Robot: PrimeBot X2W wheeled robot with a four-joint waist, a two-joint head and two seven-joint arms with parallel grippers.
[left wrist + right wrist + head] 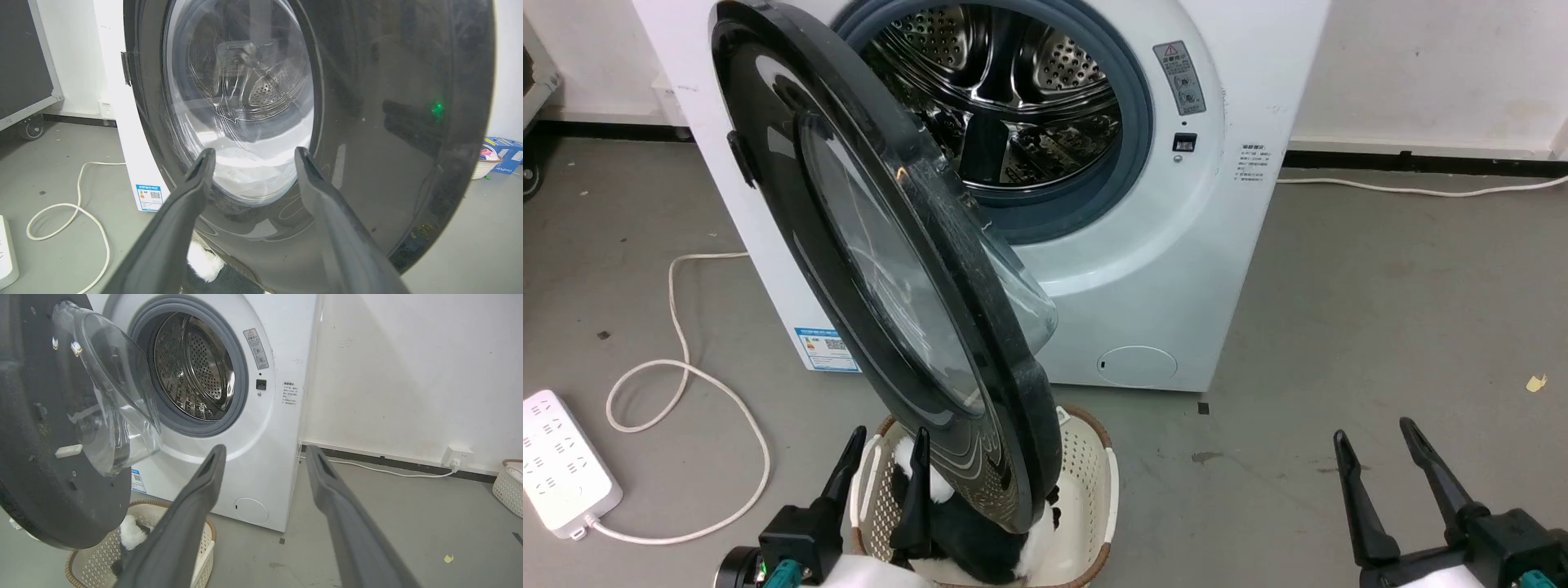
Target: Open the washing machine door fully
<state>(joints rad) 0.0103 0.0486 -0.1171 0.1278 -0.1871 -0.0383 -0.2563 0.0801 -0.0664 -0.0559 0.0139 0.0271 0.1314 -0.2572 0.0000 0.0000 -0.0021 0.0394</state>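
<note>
Right ahead of my left gripper [889,437], spread and empty, stood the half-open door [866,245], outer face toward it; right gripper [1374,431], also spread, sat farther off.

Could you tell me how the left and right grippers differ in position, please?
The left gripper sits close to the glossy black round washing machine door; the right gripper is well apart from it. The left gripper is over the cream perforated basket, the right gripper over grey floor. Both are open and hold nothing.
</note>
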